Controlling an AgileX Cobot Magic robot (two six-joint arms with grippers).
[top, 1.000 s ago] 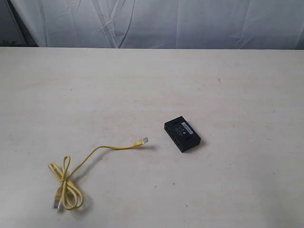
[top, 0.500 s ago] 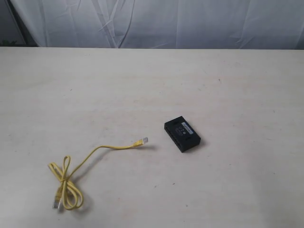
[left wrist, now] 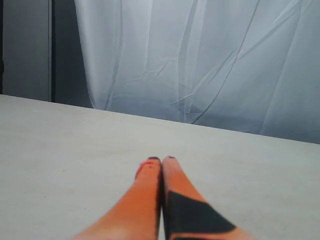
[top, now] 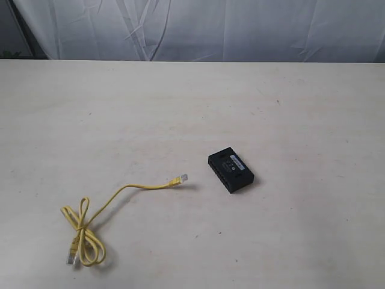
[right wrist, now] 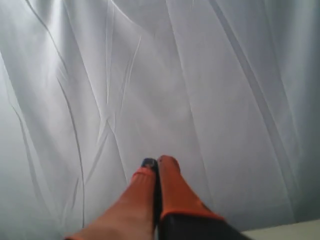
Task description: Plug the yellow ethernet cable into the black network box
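The yellow ethernet cable (top: pixel 120 195) lies on the table at the lower left of the exterior view, its coil near the front edge. One clear plug (top: pixel 183 178) points toward the black network box (top: pixel 231 170), a short gap away. The box lies flat, white label up. Neither arm shows in the exterior view. My left gripper (left wrist: pixel 161 160) is shut with nothing in it, its orange fingers over bare table. Shut and empty too, my right gripper (right wrist: pixel 158 162) faces the white curtain. Cable and box are out of both wrist views.
A white curtain (top: pixel 198 30) hangs behind the far edge of the pale table (top: pixel 289 108). A dark vertical strip (left wrist: pixel 60 50) stands left of the curtain in the left wrist view.
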